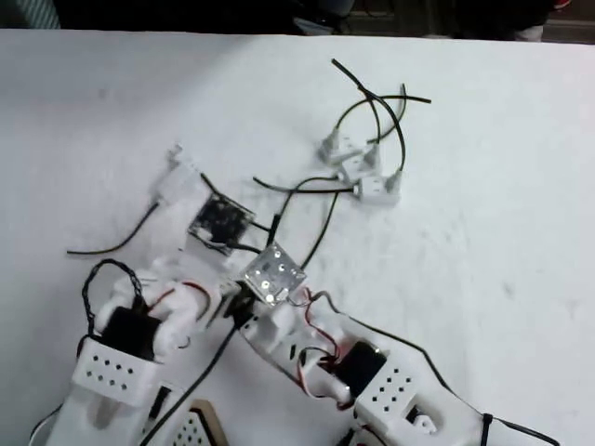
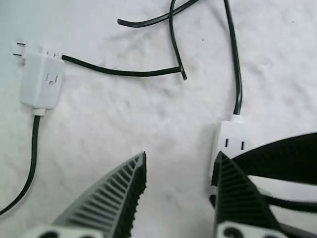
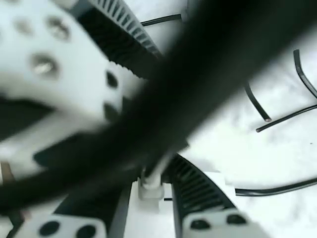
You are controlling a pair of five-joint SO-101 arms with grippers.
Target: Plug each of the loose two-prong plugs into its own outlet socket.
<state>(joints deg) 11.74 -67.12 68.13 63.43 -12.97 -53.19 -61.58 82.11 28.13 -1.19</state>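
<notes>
A white outlet socket (image 2: 42, 82) lies on the table with a two-prong plug (image 2: 20, 49) beside it; in the high view this pair (image 1: 175, 181) is at centre left. My left gripper (image 2: 181, 158) hangs open above bare table, apart from both. A second white outlet socket (image 2: 232, 144), with two slots and a black cord, sits just past one left finger. My right gripper (image 3: 148, 173) is shut on a white cord-end block (image 3: 148, 191), apparently that second socket. One of its ribbed fingers (image 2: 287, 158) shows beside the socket. A blurred black cord crosses the right wrist view.
Three more white cord-end pieces (image 1: 358, 169) with tangled black cords lie at upper centre right. Loose cut cord ends (image 2: 183, 75) trail over the white table (image 1: 483, 232). Both arms crowd the bottom centre, their wrist camera boards (image 1: 223, 221) close together.
</notes>
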